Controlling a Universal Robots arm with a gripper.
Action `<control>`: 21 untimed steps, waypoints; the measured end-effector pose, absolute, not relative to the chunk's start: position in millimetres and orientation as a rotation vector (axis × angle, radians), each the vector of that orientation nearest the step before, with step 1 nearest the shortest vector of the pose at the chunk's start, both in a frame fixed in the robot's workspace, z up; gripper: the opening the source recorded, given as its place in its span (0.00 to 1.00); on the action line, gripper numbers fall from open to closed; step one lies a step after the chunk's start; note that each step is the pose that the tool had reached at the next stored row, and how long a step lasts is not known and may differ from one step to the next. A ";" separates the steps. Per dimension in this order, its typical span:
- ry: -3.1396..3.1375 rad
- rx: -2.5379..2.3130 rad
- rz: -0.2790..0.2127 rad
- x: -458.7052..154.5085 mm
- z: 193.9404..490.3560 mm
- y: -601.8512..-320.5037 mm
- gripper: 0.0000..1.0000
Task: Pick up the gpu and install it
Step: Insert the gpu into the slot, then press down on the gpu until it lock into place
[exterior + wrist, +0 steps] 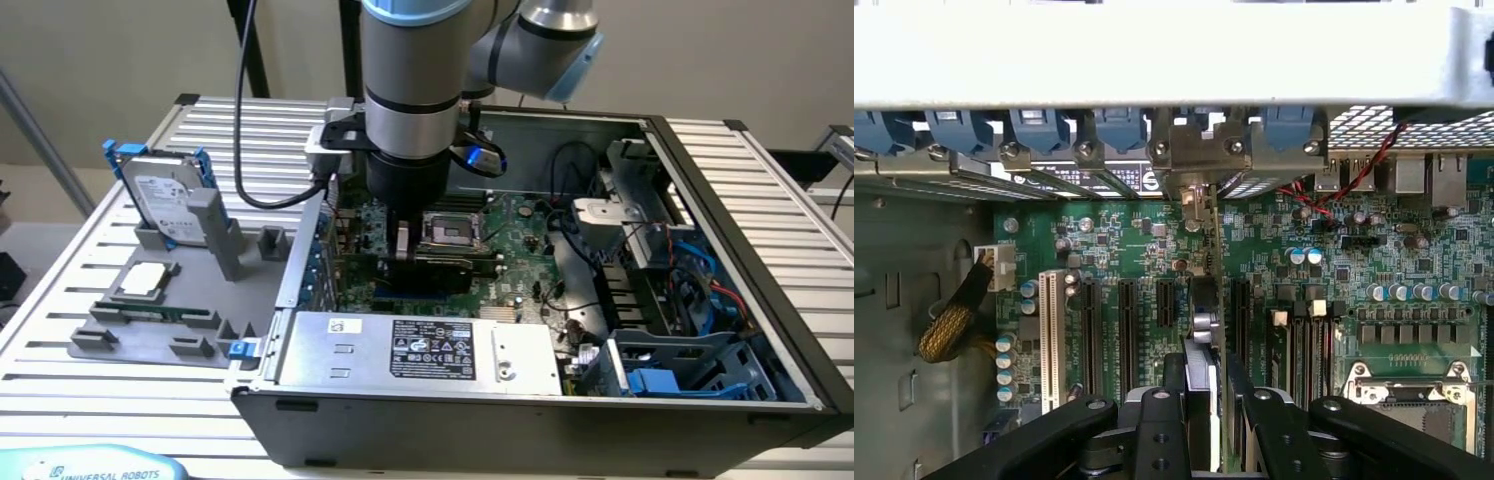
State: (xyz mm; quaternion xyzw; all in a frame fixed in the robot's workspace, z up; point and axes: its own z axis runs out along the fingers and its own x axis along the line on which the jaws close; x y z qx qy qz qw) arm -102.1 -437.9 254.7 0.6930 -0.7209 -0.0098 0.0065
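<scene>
gpu (1206, 330) edge-on, upright over the motherboard (1134, 270) slots, body mostly hidden by the tool (1204, 400) | tool clamped on gpu, deep inside the computer case (747, 200) | hard drive (167, 205) left on counter (54, 370) | case walls close around arm.

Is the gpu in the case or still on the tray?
In the case. The flat black gpu card with green board edge stands on edge over the green motherboard's slots, held in the tool. Fully seated: cannot tell.
</scene>
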 end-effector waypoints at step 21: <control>-2.253 2.171 -0.031 -104.1 255.2 -438.6 0.27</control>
